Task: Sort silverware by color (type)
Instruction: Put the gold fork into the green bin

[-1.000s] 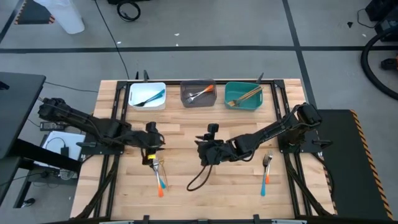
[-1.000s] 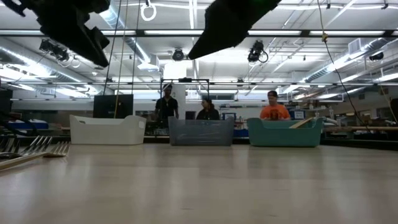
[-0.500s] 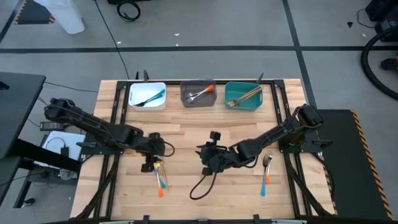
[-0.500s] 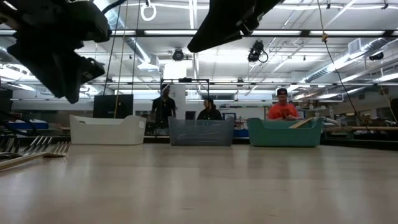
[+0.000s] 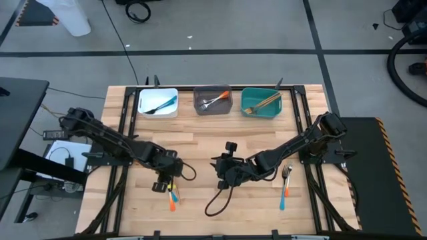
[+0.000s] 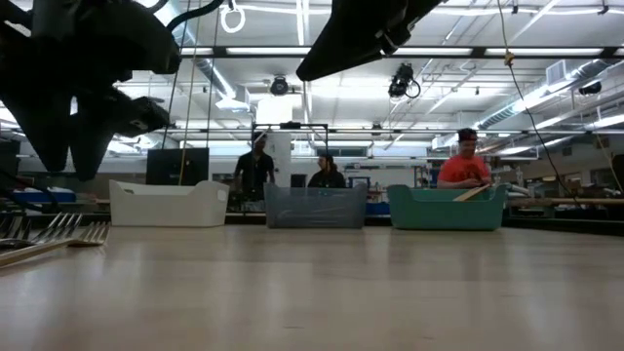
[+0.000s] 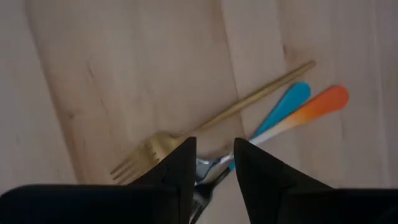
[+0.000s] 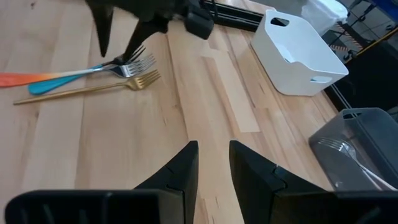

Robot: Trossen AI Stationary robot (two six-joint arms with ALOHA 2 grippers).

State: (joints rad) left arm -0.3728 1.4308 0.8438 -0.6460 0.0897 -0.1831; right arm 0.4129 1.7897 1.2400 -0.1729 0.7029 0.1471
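Three pieces of silverware lie together near the table's near-left: a gold fork, a blue-handled one and an orange-handled one, seen in the high view as a cluster. My left gripper is open and points down over their silver heads, not yet touching them. My right gripper is open and hovers over the table's middle. More silverware, with orange and blue on the handle, lies near the right.
Three bins stand along the far edge: a white bin with a blue-handled piece, a grey bin with an orange-handled fork, and a teal bin with gold pieces. A black cable loop hangs from the right gripper. People stand in the room beyond.
My left gripper has moved toward the table's near edge and down toward the cluster of three pieces, ending with its fingers still above their heads. My right gripper has shifted slightly toward the near edge. The silverware has stayed where it was.
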